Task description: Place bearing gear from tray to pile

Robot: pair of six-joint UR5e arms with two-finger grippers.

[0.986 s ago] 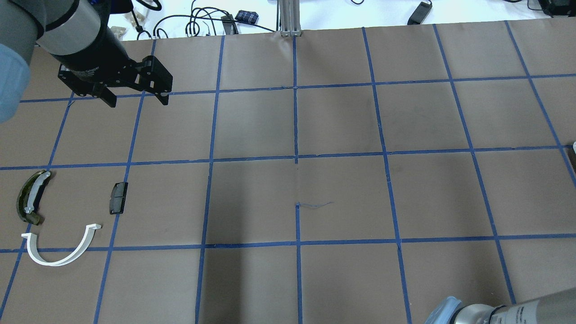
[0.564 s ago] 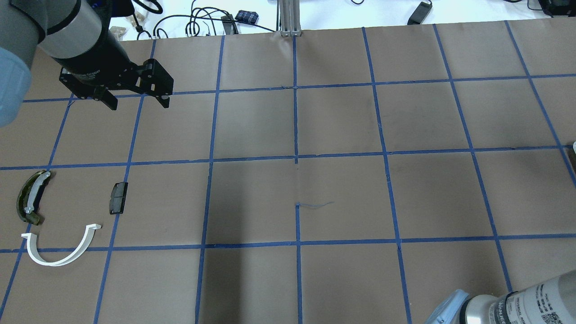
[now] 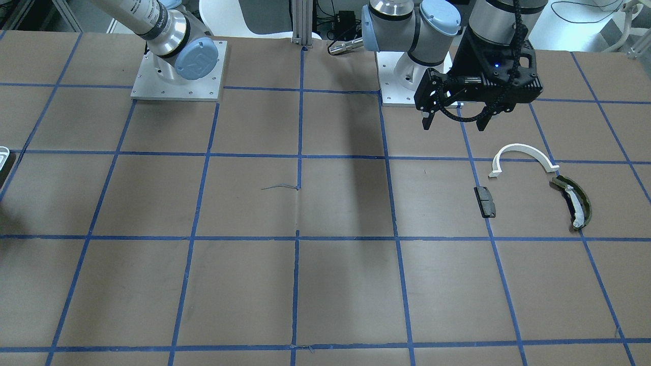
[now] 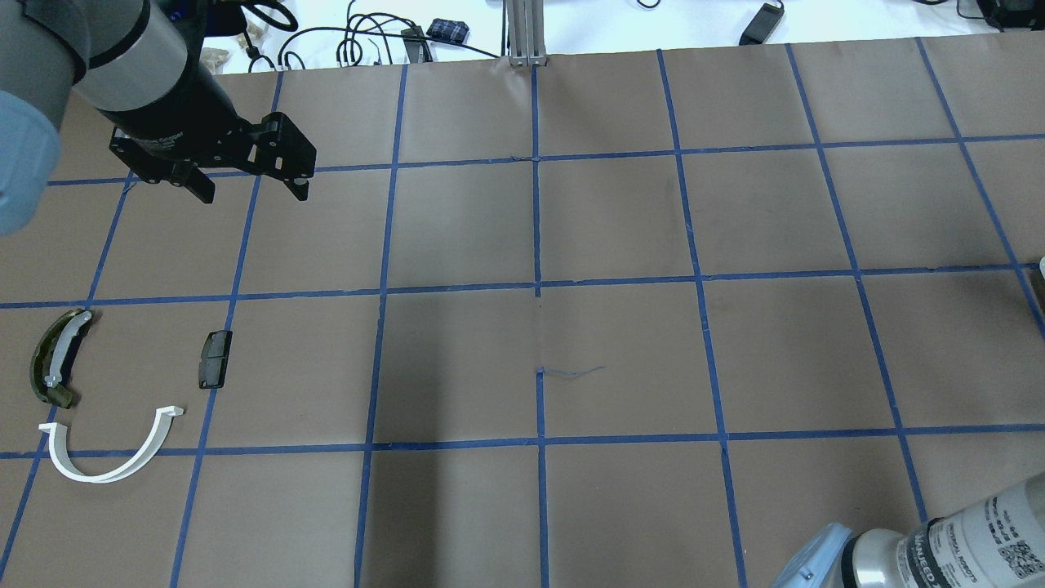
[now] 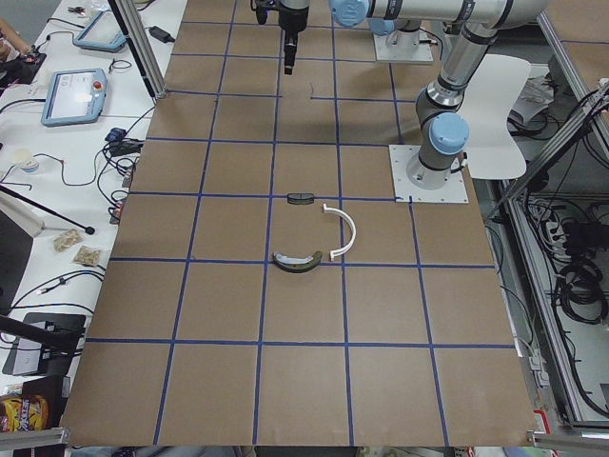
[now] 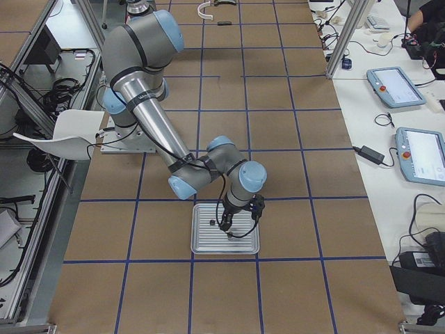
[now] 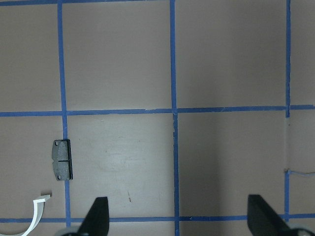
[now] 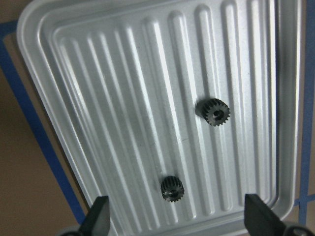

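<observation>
Nearest, over the tray: right gripper, hovering, spread wide, nothing held. Below it, on the ribbed tray floor, small gear nearer the gripper, big gear farther in. Both flat, apart from each other, untouched. Well apart, at the other end of the table, the pile: pad, shoe and arc, near one another, none touching. Beyond the pile, left gripper, raised above the table, likewise wide open and empty.
</observation>
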